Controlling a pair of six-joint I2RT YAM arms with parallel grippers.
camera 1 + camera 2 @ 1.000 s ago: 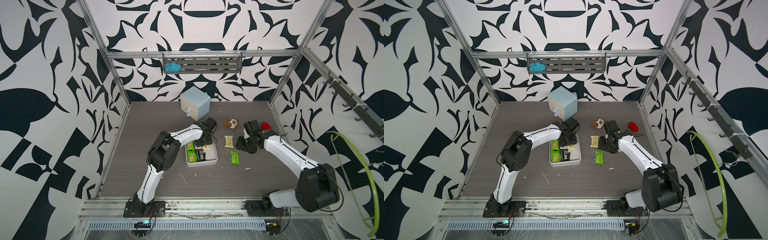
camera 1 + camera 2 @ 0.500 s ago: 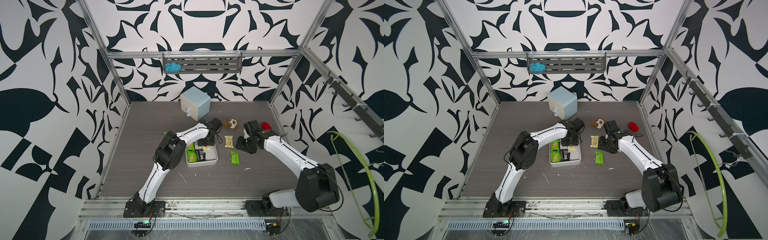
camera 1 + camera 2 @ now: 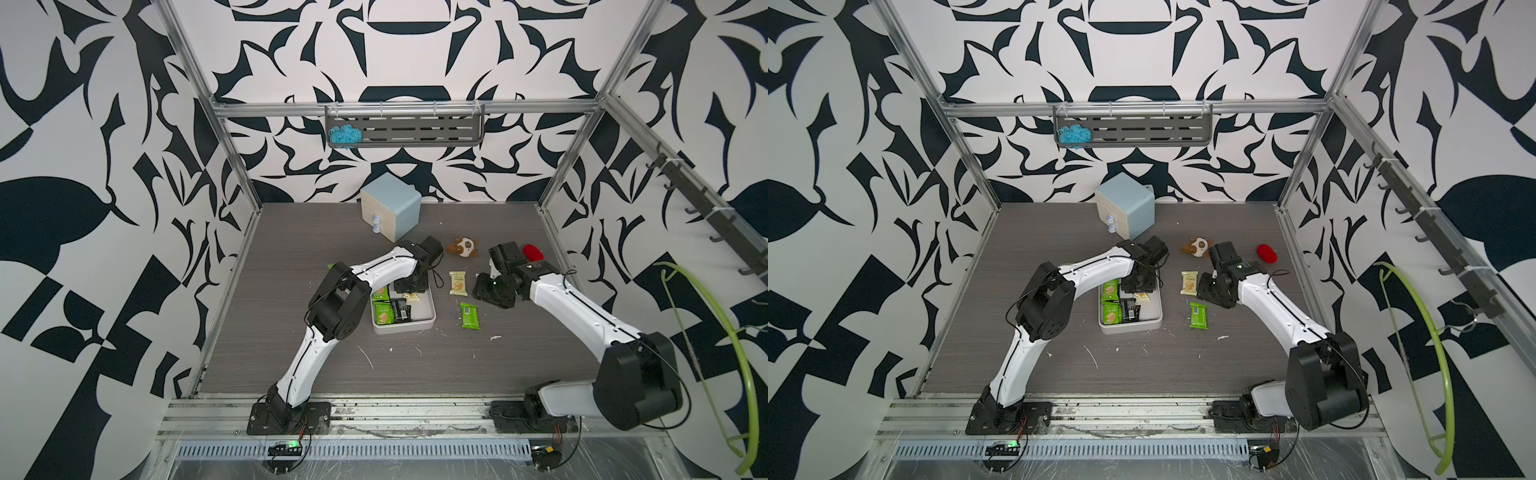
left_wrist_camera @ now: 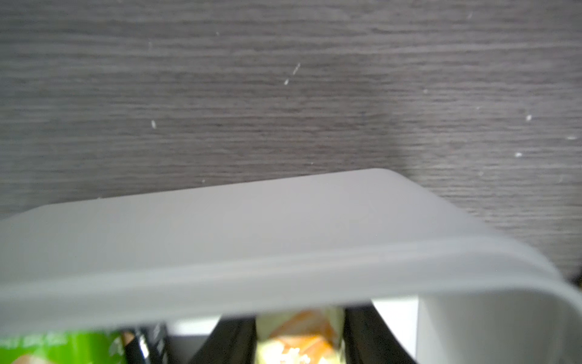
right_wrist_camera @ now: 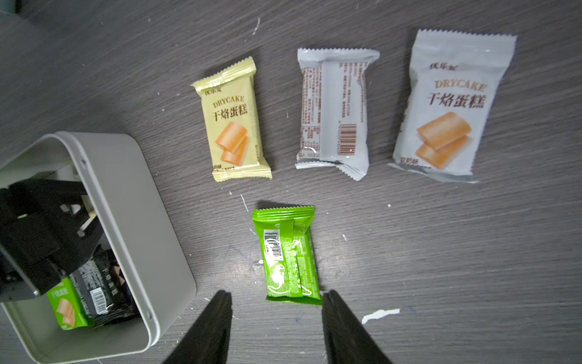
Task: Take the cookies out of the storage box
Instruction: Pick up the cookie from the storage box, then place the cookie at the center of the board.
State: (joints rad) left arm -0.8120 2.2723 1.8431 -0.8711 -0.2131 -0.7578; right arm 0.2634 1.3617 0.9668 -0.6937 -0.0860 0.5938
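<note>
The cookies (image 3: pixel 1188 283) are small flat rectangular wrapped packets, green, pale yellow, white or black; several picture a tan biscuit. The storage box (image 3: pixel 433 309), a shallow off-white plastic tray with rounded corners, stands near the middle of the grey wood-grain worktop (image 3: pixel 291 257).

Both top views show five packets inside it: a far green packet (image 3: pixel 380 293), a near green packet (image 3: pixel 383 312), two overlapping black packets (image 3: pixel 400 309) and a boxed pale yellow packet (image 3: pixel 411 296). The right wrist view shows four more beside the box: a loose pale yellow packet (image 5: pixel 234 121), a face-down white packet (image 5: pixel 335 112), a face-up white packet (image 5: pixel 447 107) and a loose green packet (image 5: pixel 288 255).

The left jaws are down in the far part of the box. Their black fingers (image 4: pixel 234 340) stand narrow, one at each side of the boxed pale yellow packet; I cannot tell if they grip it. The right jaws hang over the worktop, apart, with nothing between them. The end of the loose green packet lies just before their tips.
</note>
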